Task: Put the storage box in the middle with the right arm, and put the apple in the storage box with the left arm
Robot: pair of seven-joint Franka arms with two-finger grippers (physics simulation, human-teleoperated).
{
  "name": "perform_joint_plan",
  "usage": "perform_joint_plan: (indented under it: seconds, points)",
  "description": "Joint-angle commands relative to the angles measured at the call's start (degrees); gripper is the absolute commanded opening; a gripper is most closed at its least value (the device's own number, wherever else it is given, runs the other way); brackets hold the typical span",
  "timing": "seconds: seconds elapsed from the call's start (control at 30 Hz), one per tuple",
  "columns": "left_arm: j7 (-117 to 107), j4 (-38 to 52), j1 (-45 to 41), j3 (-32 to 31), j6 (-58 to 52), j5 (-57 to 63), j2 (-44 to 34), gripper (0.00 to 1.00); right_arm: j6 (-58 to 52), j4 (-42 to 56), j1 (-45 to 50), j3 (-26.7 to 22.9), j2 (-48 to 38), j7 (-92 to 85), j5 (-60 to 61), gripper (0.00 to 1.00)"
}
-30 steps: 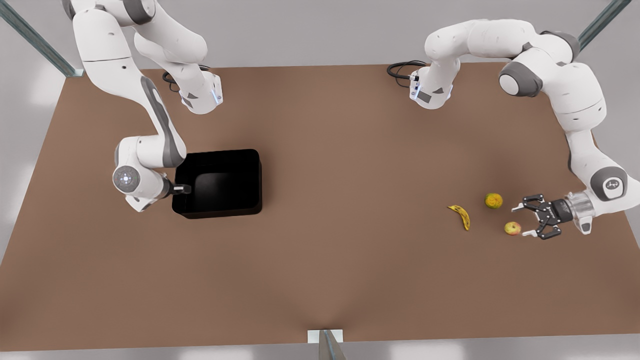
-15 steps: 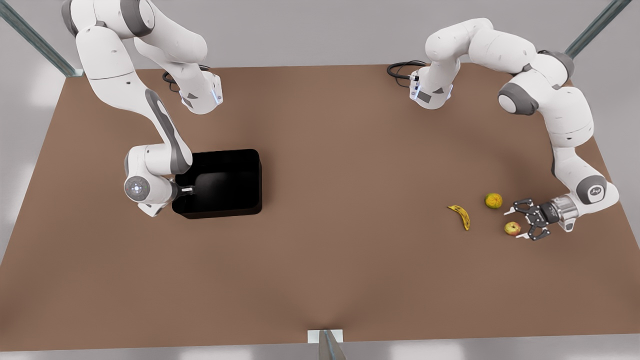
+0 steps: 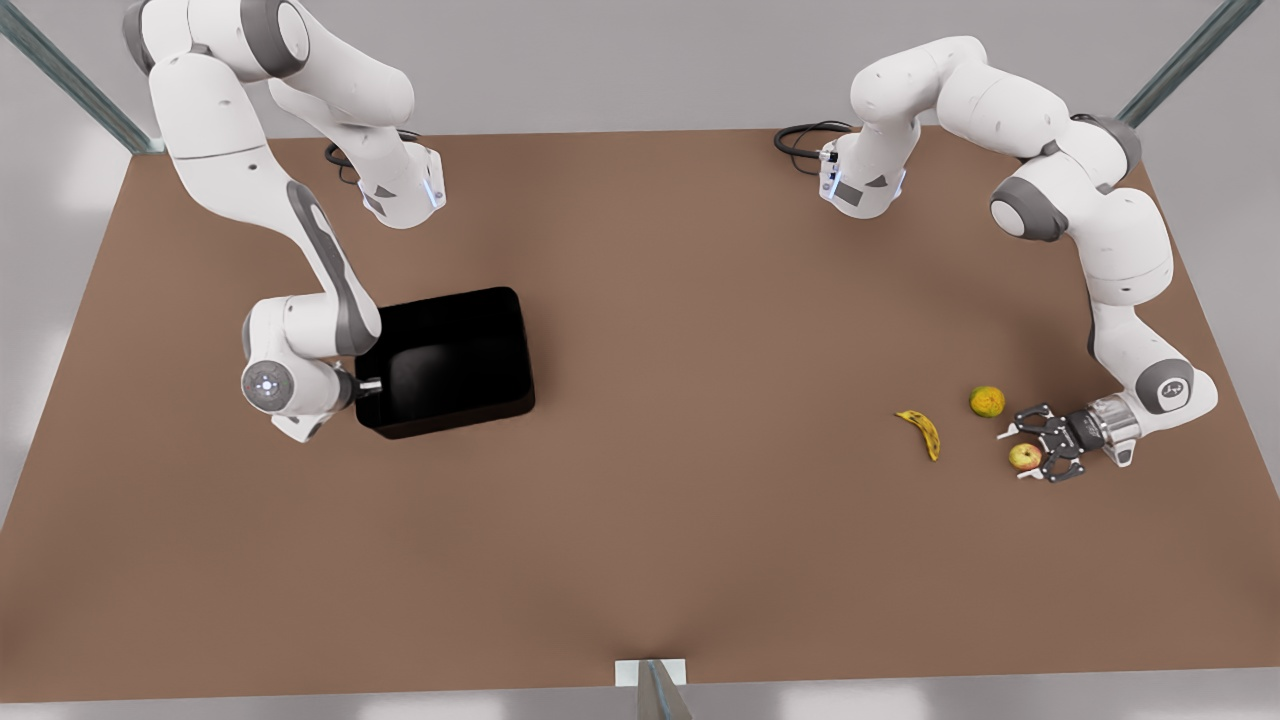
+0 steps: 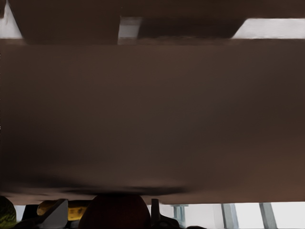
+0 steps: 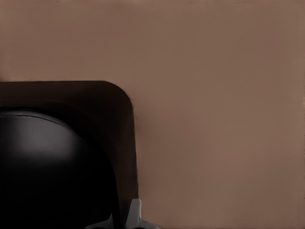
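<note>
A wide brown desk (image 3: 700, 300) carried everything; two white jointed arms with grey joint covers reached onto it from the far edge.

On the front view's left stood the storage box (image 3: 447, 360), a large glossy black rectangular open-topped bin with rounded corners and low walls; it sat slightly skewed to the desk's edges, well apart from the fruits and left of the desk's middle in that view. The right pincer (image 3: 367, 384) met the box's wall on the side nearest that arm; a white fingertip showed at the rim, with the wall between the fingers, so it was pinching the wall. In the right wrist view the box's rounded corner (image 5: 114, 124) and a white fingertip (image 5: 135, 212) appeared against the bare desk.

On the front view's right lay three fruits; the apple (image 3: 1024, 456), small, round, yellow-green with a red blush, rested on the desk. The left pincer (image 3: 1018, 456), black with white fingertips, lay low and level with its fingers spread to either side of the apple, not yet pressed against it. In the left wrist view the apple (image 4: 114, 212) showed as a dark reddish round shape between the fingertips.

A duller orange-green round fruit (image 3: 987, 401) sat just beside the pincer's farther finger; a spotted yellow banana (image 3: 922, 431) lay near the apple, toward the desk's middle.
</note>
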Motion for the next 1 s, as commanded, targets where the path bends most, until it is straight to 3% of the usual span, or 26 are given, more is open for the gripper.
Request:
perform_joint_plan:
  seconds: [0.0, 0.03, 0.07, 0.23, 0.33, 0.5, 0.57, 0.67, 0.7, 0.73, 0.9, 0.97]
  points:
    - [0.04, 0.0, -0.04, -0.01, 0.04, -0.22, 0.0, 0.42, -0.04, 0.06, -0.06, 0.1, 0.0, 0.03, -0.06, 0.21]
    - [0.13, 0.0, 0.05, -0.01, 0.04, -0.22, 0.0, 0.25, 0.04, 0.33, 0.03, 0.28, -0.17, 0.03, -0.06, 0.21]
    - [0.13, 0.0, 0.05, -0.01, 0.13, -0.22, 0.0, 0.21, -0.39, 1.38, 0.03, 0.98, -0.26, 0.03, -0.06, 0.21]
    - [-0.84, 0.17, 0.05, -0.1, -0.66, -0.31, -1.58, 0.21, -1.19, 8.32, 3.28, 3.7, -0.18, 0.03, -0.15, 0.21]
    - [-6.8, 0.09, -1.36, -1.06, 0.04, 0.22, -8.96, 0.21, -1.1, 16.58, 7.85, 6.08, 4.39, 1.17, -0.15, 0.21]
    - [-8.48, -11.25, -13.13, -11.96, 10.67, 8.13, -25.66, 0.21, -1.01, 34.42, 17.52, 8.27, 18.45, 8.11, -0.06, 0.21]
    - [-9.27, -14.15, -17.44, -12.93, 11.46, 8.48, -29.09, 0.21, -0.22, 41.11, 22.35, 8.36, 24.52, 15.85, -0.06, 0.21]
    - [-13.14, -19.25, -24.12, -14.07, 16.56, 8.48, -34.27, 0.21, 4.44, 41.99, 23.76, 9.42, 27.51, 17.08, -0.06, 0.21]
    - [-14.72, -18.99, -25.09, -15.04, 16.65, 8.4, -34.45, 0.21, 4.44, 41.99, 23.76, 9.42, 27.77, 17.26, -0.06, 0.56]
    - [-14.9, -18.72, -26.14, -16.27, 16.65, 8.48, -34.36, 0.21, 4.44, 41.9, 23.76, 9.33, 27.86, 17.0, -0.32, 1.0]
    - [-25.97, -17.32, -37.83, -16.88, 18.41, 9.19, -37.61, 0.21, 4.44, 41.99, 23.76, 9.42, 27.77, 16.55, -0.23, 1.0]
    - [-29.66, -16.79, -41.96, -19.79, 23.5, 9.19, -37.79, 0.21, 2.77, 42.78, 22.71, 9.33, 26.19, 16.55, -0.15, 1.0]
